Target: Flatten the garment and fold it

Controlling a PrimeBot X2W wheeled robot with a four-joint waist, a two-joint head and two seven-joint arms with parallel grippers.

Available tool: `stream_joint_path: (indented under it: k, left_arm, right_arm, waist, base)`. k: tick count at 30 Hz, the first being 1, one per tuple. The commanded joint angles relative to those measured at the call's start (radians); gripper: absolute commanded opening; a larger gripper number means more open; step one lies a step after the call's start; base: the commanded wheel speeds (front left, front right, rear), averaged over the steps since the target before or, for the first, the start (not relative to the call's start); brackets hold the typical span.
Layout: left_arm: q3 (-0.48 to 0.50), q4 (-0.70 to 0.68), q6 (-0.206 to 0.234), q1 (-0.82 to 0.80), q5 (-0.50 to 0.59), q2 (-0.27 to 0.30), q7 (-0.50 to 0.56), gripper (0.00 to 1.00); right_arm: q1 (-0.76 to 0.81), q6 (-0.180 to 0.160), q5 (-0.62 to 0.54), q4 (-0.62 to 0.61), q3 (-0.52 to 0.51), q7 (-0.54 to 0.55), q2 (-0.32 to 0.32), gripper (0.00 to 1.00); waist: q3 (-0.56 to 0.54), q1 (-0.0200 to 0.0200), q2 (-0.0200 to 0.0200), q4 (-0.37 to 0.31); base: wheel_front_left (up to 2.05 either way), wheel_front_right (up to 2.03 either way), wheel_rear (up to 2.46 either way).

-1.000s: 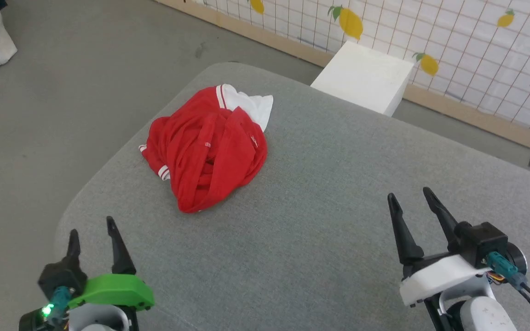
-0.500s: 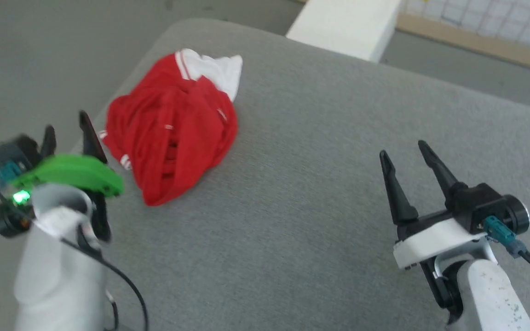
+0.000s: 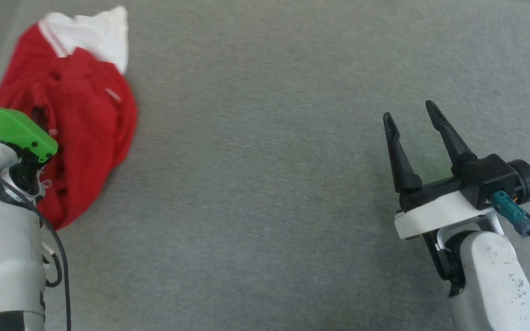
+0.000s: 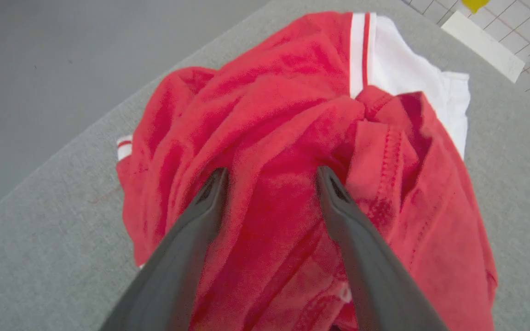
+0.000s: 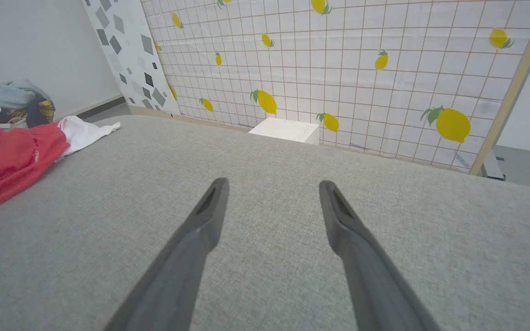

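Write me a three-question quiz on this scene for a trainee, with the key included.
1. True or false: the shirt lies spread flat on the grey surface.
2. Fill in: the right gripper has its fingers ___, with nothing between them.
3. Which gripper is poised over the shirt, its fingers framing red cloth?
A. the left gripper
B. the right gripper
C. neither
Key: 1 false, it is bunched in a heap; 2 open; 3 A.
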Motion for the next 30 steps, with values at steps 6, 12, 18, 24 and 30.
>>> stream_joint_path:
  k: [6, 12, 18, 24, 30]
  left_arm:
    - [-0.009, 0.006, 0.063, 0.088, -0.002, 0.035, 0.184, 1.00]
    - [-0.003, -0.102, 0.088, 0.185, 0.017, 0.088, 0.221, 0.00]
    - [0.003, -0.277, 0.136, 0.215, 0.136, 0.146, -0.049, 0.00]
    - [-0.044, -0.414, 0.113, 0.175, 0.209, 0.172, -0.214, 0.00]
    - [-0.153, -0.482, 0.055, 0.081, 0.230, 0.119, -0.288, 0.00]
  right_arm:
    - [-0.019, -0.002, 0.006, 0.023, 0.002, -0.027, -0.001, 1.00]
    - [-0.010, -0.002, 0.035, 0.059, 0.001, -0.051, -0.001, 1.00]
    - [0.039, -0.002, 0.063, 0.112, -0.015, -0.070, -0.001, 1.00]
    - [0.094, -0.002, 0.097, 0.137, -0.032, -0.081, -0.001, 1.00]
    - [0.143, -0.002, 0.115, 0.135, -0.045, -0.081, -0.001, 1.00]
  waist:
    - [0.101, -0.0002, 0.0000, -0.140]
    - [0.011, -0.0002, 0.0000, -0.145]
    - [-0.154, -0.0002, 0.0000, -0.135]
    - [-0.303, -0.0002, 0.0000, -0.151]
    - [-0.379, -0.0002, 0.0000, -0.194]
  base:
    - [0.00, 0.00, 0.00]
    - [0.00, 0.00, 0.00]
    - [0.00, 0.00, 0.00]
    - [0.00, 0.00, 0.00]
    - [0.00, 0.00, 0.00]
